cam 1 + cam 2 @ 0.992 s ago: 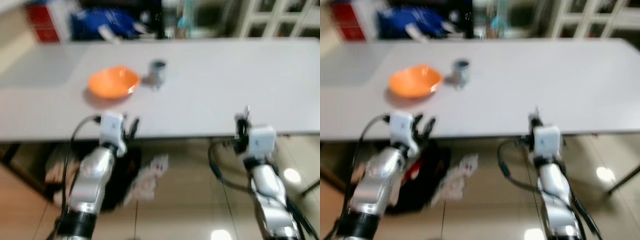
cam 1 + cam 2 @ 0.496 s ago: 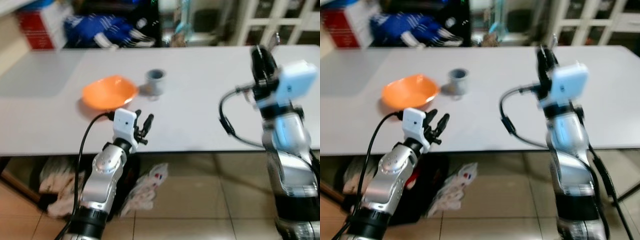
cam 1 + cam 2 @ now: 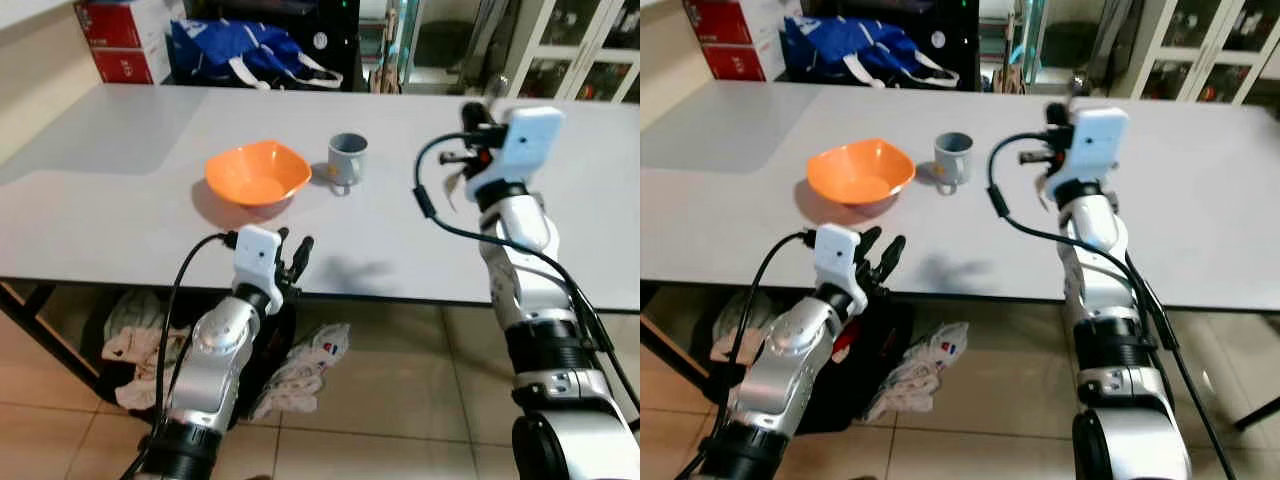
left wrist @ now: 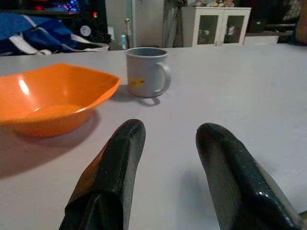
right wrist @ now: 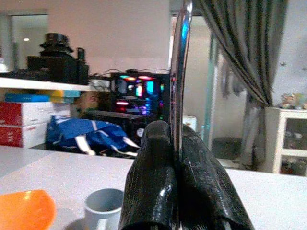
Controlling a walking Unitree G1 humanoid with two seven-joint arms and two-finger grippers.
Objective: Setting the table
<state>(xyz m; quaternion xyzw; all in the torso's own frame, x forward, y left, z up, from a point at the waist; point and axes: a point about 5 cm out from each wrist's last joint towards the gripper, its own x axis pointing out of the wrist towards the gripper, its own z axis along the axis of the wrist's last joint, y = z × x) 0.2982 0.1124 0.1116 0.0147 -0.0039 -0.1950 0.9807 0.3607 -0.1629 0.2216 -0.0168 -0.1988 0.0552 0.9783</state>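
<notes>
right gripper (image 5: 175, 158) is clamped on a thin metal utensil (image 5: 179, 72) above the table (image 3: 120, 200), not yet laid beside orange bowl (image 3: 256, 174) and grey mug (image 3: 346, 159); left gripper (image 4: 168, 143) hovers spread at the near edge.

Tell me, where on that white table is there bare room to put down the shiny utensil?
The table is bare left of the orange bowl, and from the grey mug rightwards, below the right gripper holding the utensil. The near edge by the left gripper is free too. Bowl and mug sit close together.
</notes>
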